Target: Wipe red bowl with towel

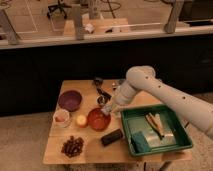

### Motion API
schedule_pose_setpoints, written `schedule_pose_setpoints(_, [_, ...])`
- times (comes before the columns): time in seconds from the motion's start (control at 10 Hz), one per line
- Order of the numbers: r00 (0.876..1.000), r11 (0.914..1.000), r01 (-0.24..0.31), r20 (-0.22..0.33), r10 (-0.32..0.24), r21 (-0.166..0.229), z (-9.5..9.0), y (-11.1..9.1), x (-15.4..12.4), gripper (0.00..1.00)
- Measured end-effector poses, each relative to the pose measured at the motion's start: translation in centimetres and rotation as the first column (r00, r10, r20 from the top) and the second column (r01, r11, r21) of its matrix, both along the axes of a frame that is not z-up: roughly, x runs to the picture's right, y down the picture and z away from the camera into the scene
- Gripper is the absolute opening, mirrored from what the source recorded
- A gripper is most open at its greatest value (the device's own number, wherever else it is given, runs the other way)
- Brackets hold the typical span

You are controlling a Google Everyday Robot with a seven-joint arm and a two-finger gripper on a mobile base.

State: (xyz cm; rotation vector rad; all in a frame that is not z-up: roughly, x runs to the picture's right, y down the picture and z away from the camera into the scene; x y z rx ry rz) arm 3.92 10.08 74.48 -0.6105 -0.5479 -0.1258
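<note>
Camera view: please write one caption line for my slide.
Robot arm reaches over a wooden table, its hand shut, at the red bowl's rim, beside a purple bowl and a green tray.

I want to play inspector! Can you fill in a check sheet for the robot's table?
Surface: wooden table, crowded.
Job's things: red bowl mid-table; towel not clearly seen.
Clutter: purple bowl, small white bowl, yellow ball, dark block, brown pile, green tray holding items.
Grippers: gripper shut, at the red bowl's right rim.
Cables: dark ones on the floor beyond the railing.
Surroundings: dark counter behind, railing above.
</note>
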Motion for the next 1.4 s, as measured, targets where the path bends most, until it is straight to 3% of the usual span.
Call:
schedule_pose_setpoints(0.8, [1.000,1.0000,0.001,-0.017,-0.001,0.007,0.3,-0.1,-0.2,0.00])
schedule_pose_setpoints(1.2, [0.995,0.9960,0.088,-0.058,-0.087,0.017,1.5,0.0,-5.0,0.00])
schedule_pose_setpoints(1.4, [0.991,0.9928,0.120,-0.054,-0.119,0.008,2.4,0.7,-6.6,0.00])
